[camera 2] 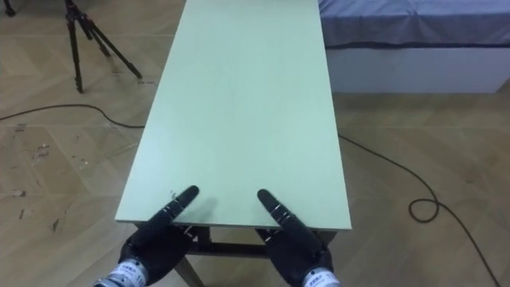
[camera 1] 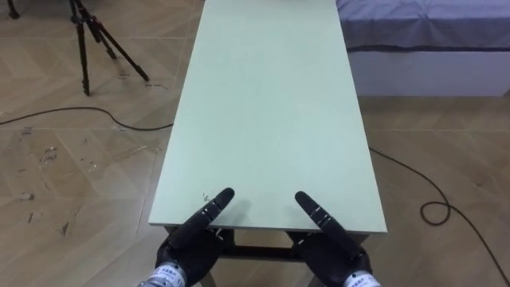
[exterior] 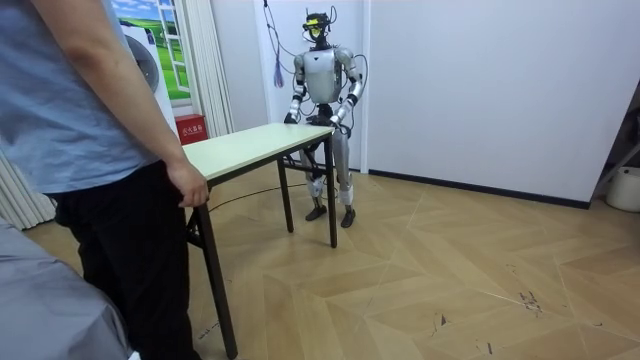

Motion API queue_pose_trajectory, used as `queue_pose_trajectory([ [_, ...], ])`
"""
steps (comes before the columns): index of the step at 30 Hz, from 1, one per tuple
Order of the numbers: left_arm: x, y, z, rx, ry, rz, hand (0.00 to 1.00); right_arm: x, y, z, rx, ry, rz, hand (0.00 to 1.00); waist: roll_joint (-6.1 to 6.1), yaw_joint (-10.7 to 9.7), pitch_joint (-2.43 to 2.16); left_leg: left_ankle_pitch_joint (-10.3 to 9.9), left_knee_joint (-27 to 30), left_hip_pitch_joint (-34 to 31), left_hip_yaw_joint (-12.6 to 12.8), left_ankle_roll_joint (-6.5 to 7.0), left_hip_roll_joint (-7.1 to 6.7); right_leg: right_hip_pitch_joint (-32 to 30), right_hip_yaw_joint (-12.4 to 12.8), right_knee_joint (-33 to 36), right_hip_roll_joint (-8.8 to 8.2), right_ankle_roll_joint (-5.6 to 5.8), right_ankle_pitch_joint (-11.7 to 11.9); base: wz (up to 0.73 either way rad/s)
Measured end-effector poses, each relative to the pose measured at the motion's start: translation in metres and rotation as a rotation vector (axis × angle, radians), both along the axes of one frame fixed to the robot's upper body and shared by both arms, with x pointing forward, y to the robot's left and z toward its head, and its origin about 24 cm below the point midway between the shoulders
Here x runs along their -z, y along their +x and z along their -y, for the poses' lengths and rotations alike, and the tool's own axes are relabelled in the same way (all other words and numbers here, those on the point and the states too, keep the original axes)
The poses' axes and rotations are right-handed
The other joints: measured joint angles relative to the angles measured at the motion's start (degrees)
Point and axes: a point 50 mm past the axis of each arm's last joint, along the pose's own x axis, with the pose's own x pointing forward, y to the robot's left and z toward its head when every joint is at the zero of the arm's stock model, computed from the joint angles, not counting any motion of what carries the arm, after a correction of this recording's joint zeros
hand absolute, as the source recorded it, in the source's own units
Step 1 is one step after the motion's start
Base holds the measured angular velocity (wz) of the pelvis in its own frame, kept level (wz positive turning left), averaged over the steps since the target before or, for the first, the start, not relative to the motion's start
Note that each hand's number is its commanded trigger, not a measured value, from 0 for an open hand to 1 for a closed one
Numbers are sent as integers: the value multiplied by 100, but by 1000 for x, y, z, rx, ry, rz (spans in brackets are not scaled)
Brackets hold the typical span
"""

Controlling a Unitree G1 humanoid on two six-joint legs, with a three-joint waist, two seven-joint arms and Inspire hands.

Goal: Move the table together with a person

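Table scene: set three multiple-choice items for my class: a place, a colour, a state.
1. The tripod stands: A on the floor left of the table; B on the table; C under the table.
2. The table top is: A red; B pale green; C black.
3. The person at its far end is: A sitting; B kneeling; C standing.
1 A: its feet rest on the floor by the table's left edge.
2 B: both eye views show it.
3 C: upright in the room view, hand on the table.
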Motion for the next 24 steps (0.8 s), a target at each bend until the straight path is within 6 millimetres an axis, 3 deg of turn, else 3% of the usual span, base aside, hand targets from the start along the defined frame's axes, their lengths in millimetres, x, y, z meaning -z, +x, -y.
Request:
queue_pose_trajectory([
  [21, 2, 2, 3, -29, -26, -53, 0, 1, 1, 6, 49, 3, -66, 0, 58, 4, -29, 0, 6, 38, 38, 0, -2, 23, 67, -22, 3, 1, -1, 0],
  [22, 2, 2, 3, -28, -27, -55, 13, 1, 1, 7, 51, 6, -67, 2, 61, 4, -37, 0, 6, 39, 39, 0, -2, 21, 70, -22, 3, 0, -1, 0],
  [23, 3, 2, 3, -30, -30, -57, 100, 1, 1, 6, 49, 7, -69, 71, 64, 4, -46, 0, 6, 42, 42, 0, -2, 21, 75, -21, 4, 0, 0, 0],
  [24, 3, 2, 2, -30, -30, -58, 100, 1, 1, 7, 48, 9, -70, 100, 67, 4, -53, 0, 6, 43, 43, 0, -2, 21, 76, -21, 4, 0, 0, 0],
])
